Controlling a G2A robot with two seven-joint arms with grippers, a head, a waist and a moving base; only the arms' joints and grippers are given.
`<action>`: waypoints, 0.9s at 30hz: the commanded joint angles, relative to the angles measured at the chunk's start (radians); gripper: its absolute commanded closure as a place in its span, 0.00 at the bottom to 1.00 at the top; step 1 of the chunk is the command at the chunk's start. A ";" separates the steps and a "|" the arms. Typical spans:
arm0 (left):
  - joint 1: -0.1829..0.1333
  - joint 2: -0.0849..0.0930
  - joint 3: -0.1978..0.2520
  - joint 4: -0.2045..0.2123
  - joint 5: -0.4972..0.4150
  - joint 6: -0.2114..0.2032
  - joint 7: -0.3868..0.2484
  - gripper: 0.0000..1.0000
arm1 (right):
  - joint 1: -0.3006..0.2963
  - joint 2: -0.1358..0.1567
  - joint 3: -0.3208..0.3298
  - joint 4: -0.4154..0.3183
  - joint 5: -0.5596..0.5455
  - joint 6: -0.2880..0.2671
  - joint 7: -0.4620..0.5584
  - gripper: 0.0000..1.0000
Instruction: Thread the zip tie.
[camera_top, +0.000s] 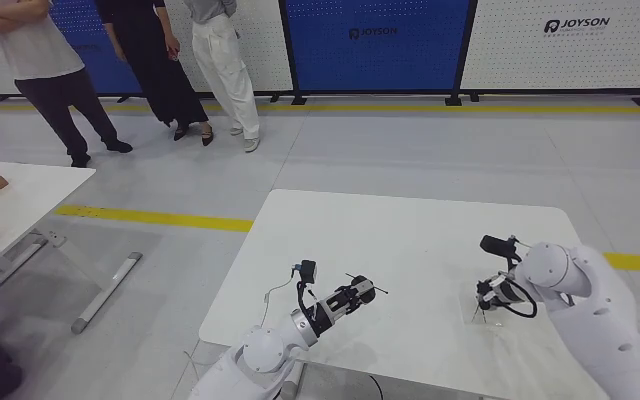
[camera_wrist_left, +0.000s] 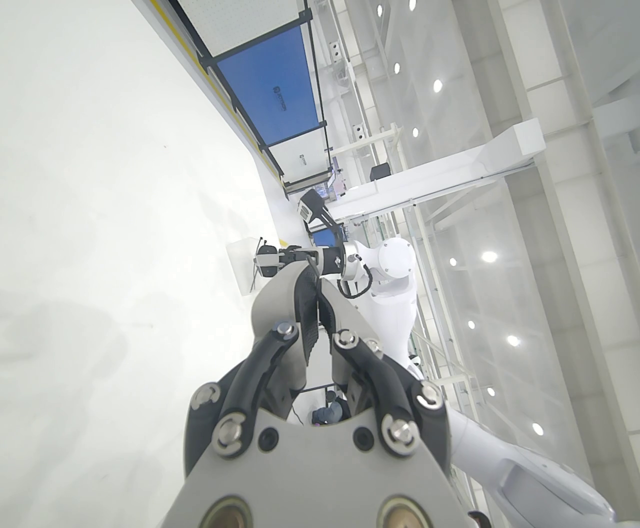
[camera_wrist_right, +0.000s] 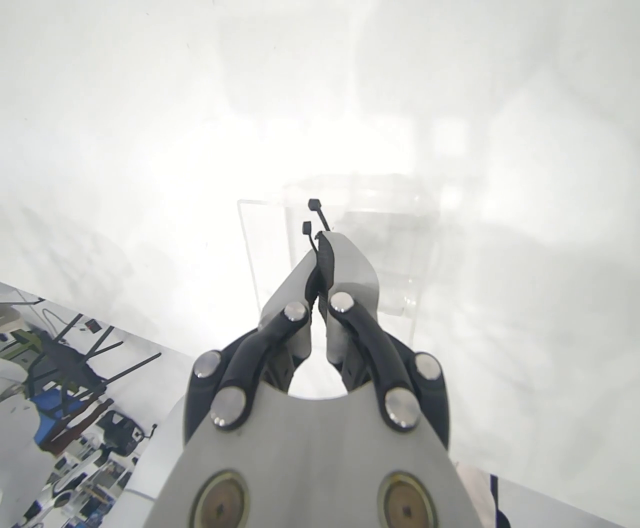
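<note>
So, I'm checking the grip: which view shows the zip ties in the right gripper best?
The right wrist view: two black zip ties stick out past the shut right gripper, heads clear. In the top view they are dark slivers by that gripper; in the left wrist view, tiny and far off.

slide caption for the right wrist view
Right gripper shut on two black zip ties at a clear box.
</note>
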 joint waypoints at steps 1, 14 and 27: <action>0.000 0.000 0.000 0.000 0.000 0.000 0.000 1.00 | -0.023 0.009 0.024 -0.029 -0.007 0.001 -0.003 1.00; 0.000 0.000 0.000 0.000 0.000 0.000 0.000 1.00 | -0.247 0.061 0.265 -0.251 0.076 -0.015 -0.157 1.00; 0.000 0.000 0.000 0.000 0.000 0.000 0.000 1.00 | -0.324 0.073 0.348 -0.318 0.113 -0.031 -0.228 1.00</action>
